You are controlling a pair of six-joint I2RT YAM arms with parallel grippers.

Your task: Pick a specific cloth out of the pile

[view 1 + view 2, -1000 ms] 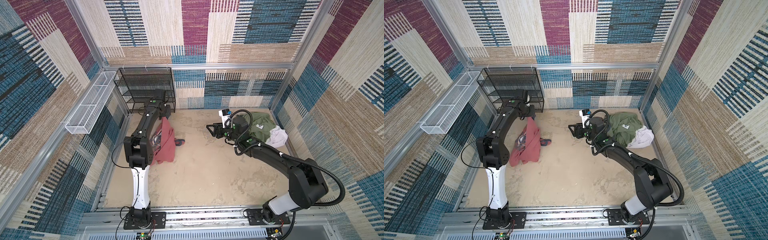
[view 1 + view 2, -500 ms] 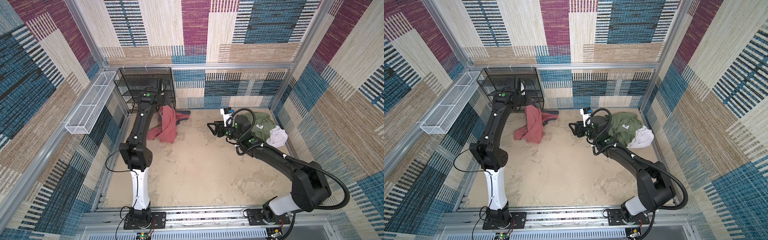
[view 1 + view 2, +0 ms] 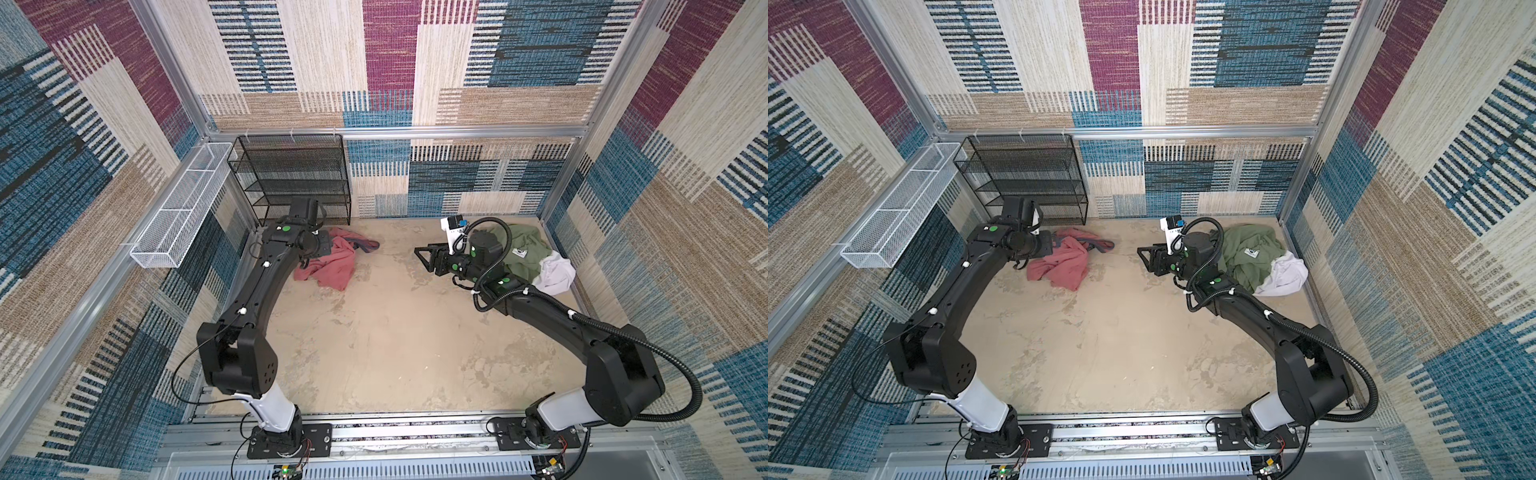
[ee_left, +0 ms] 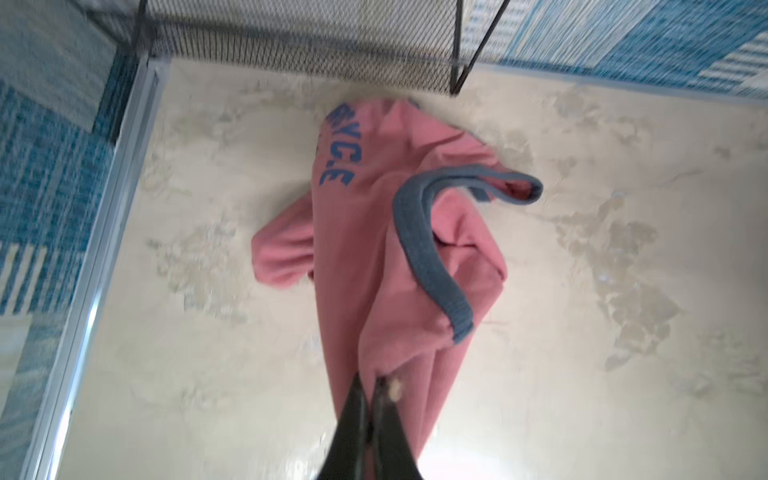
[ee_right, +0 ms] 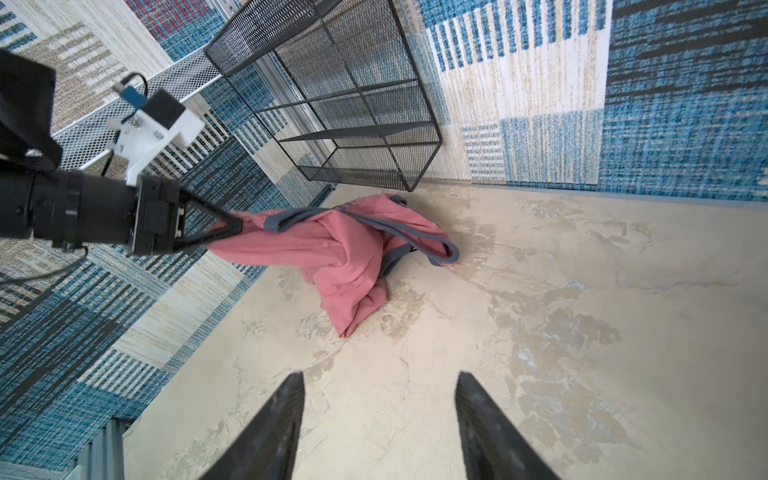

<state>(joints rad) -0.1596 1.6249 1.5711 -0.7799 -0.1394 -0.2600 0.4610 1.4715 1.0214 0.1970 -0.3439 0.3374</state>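
Far left, the left hand (image 4: 371, 384) is pinched fully shut on a narrow fold of the cloth (image 3: 332, 266), the salmon-red garment with blue trim and blue lettering. The cloth slopes from that grip down to the tabletop (image 3: 395, 332). Most of it lies bunched there, just in front of the black mesh rack (image 3: 291, 178) and well apart from the pile (image 3: 528, 249) at far right.

The grip looks slim. With so much fabric resting on the surface, a quick lift or sideways pull could tug the fold out of the closed jaws. A loose loop of blue trim (image 4: 432, 257) lies near the rack's foot, and a move towards the far wall could hook it there.

At centre right, the right hand (image 5: 380, 376) hangs above the tabletop with its jaws apart and nothing between them, pointing at the cloth. If both arms close in together, they could collide over it.

Behind that arm lie the pile's olive green garment (image 3: 1246, 253) and white garment (image 3: 1283, 276). In both top views the wrist and its cable overlap the olive folds, so a careless swing could drag them along.
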